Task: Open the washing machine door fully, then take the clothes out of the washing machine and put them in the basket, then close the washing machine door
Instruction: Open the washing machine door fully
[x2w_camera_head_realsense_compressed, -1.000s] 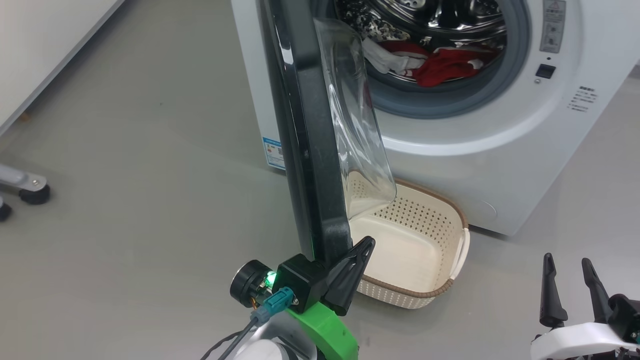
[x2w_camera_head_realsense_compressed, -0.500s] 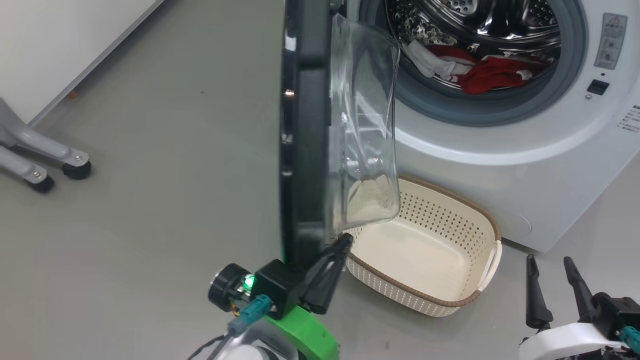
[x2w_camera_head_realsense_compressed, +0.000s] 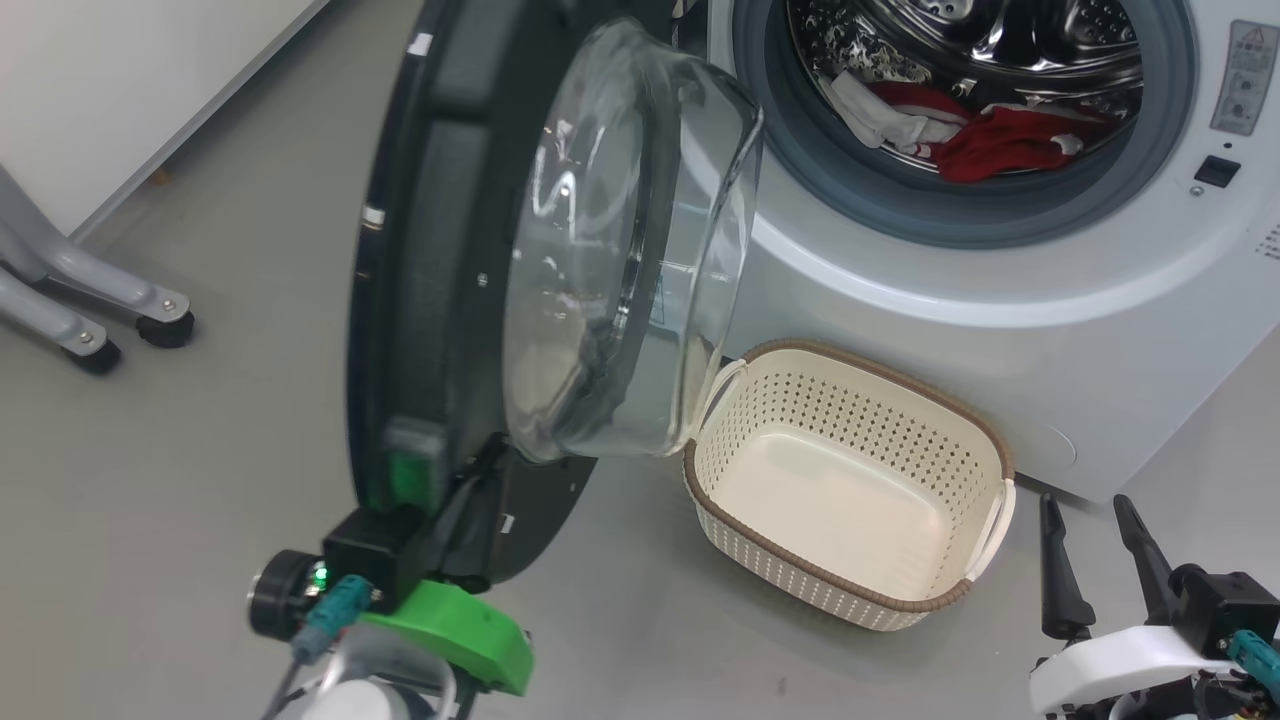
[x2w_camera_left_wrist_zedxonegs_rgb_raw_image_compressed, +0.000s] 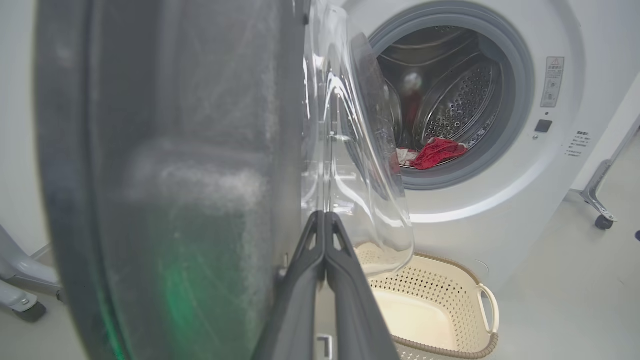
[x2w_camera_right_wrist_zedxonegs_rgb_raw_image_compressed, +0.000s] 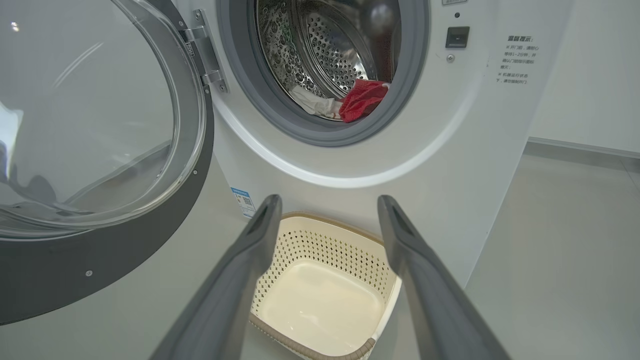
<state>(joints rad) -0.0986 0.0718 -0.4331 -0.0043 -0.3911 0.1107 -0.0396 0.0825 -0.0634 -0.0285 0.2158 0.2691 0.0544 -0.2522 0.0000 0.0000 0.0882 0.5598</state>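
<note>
Holds left tool (x2w_camera_left_wrist_zedxonegs_rgb_raw_image_compressed: 325, 218) pinched shut at lower edge of the washing machine door (x2w_camera_head_realsense_compressed: 430, 250), standing open. Spreads right tool (x2w_camera_head_realsense_compressed: 1085, 502) wide and empty near the basket (x2w_camera_head_realsense_compressed: 880, 430) on the floor. Shows the clothes (x2w_camera_head_realsense_compressed: 1000, 150) inside the washing machine (x2w_camera_head_realsense_compressed: 1000, 350) drum.

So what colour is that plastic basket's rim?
Brown, on the cream perforated plastic basket; head view shows it best.
</note>
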